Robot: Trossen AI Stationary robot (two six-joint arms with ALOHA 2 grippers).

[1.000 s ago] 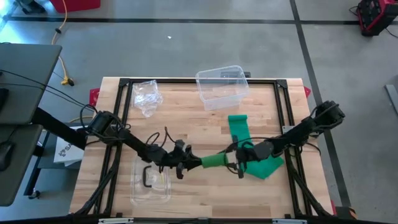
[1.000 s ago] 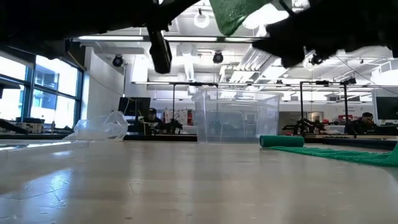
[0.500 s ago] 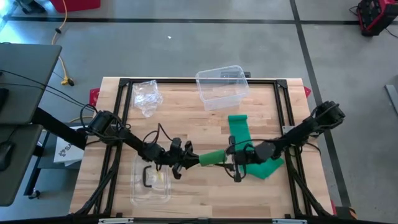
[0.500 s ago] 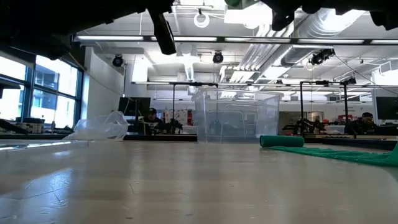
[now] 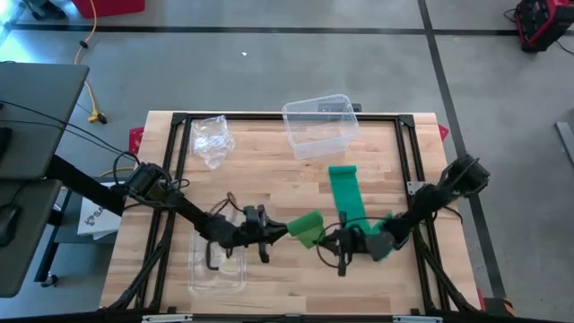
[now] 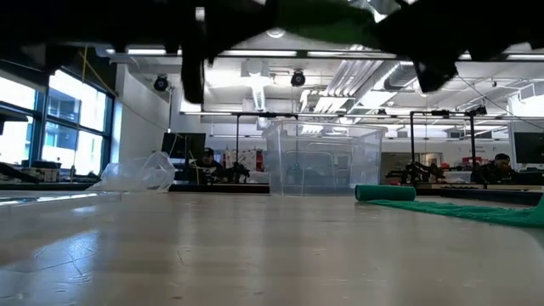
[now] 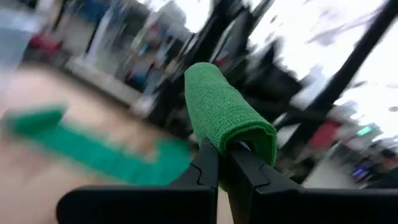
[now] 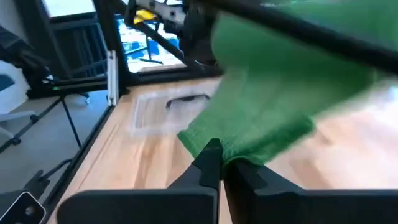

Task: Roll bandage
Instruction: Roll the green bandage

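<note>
Above mid-table, left gripper point(image 5: 274, 236) and right gripper point(image 5: 330, 242) meet — both clenched on the bandage point(image 5: 306, 226)

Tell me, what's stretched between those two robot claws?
A green bandage. The high view shows its rolled end pinched in the left gripper, with the right gripper shut on the strip.

We see two slim dark arms with black cables looped along them, each ending in flat matte-black fingers.
</note>
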